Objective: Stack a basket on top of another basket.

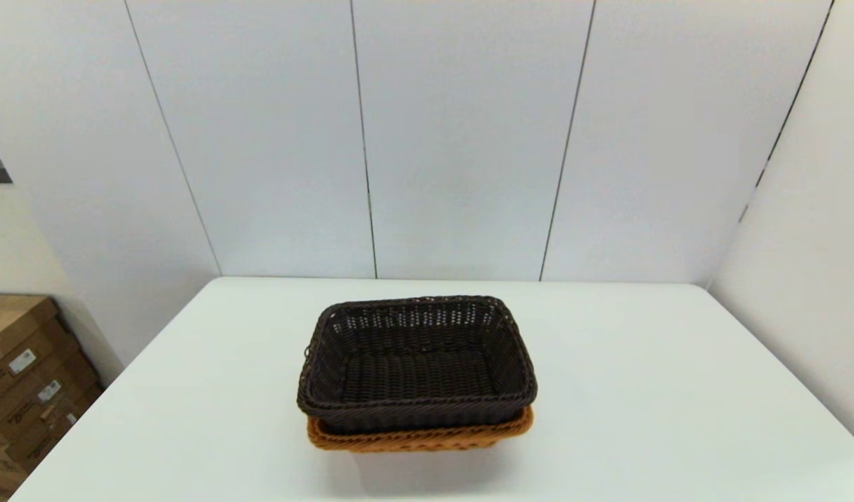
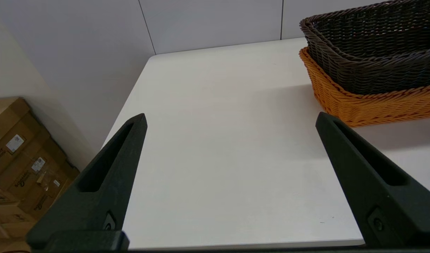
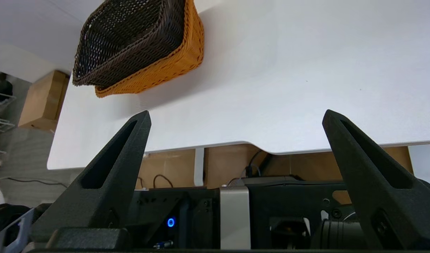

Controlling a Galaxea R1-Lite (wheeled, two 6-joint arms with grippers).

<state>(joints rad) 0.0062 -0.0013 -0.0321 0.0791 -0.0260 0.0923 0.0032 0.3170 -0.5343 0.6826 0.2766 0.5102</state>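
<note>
Wicker sits on wicker in the middle of the white counter (image 1: pixel 643 390): the dark brown basket (image 1: pixel 416 362) rests nested in the orange-tan basket (image 1: pixel 420 438), so that only the braided rim and a strip of the lower one's wall show beneath it along the near side. The dark basket is almost black, rectangular with rounded corners, tightly woven, with a thick braided rim and small gaps in the weave of its far wall. It is empty, and its rim overhangs the orange one slightly. The two line up fairly squarely, long sides facing the robot.

Neither arm reaches into the head view. The left gripper (image 2: pixel 230 119) hangs over the bare counter well apart from the stack, its fingers (image 2: pixel 106 179) spread wide and holding nothing. The right gripper (image 3: pixel 236 117) is back past the counter's near edge, above the robot's own base, its fingers (image 3: pixel 369 168) likewise wide apart and empty. Cardboard boxes (image 1: pixel 22 376) stand on the floor off to the left.
</note>
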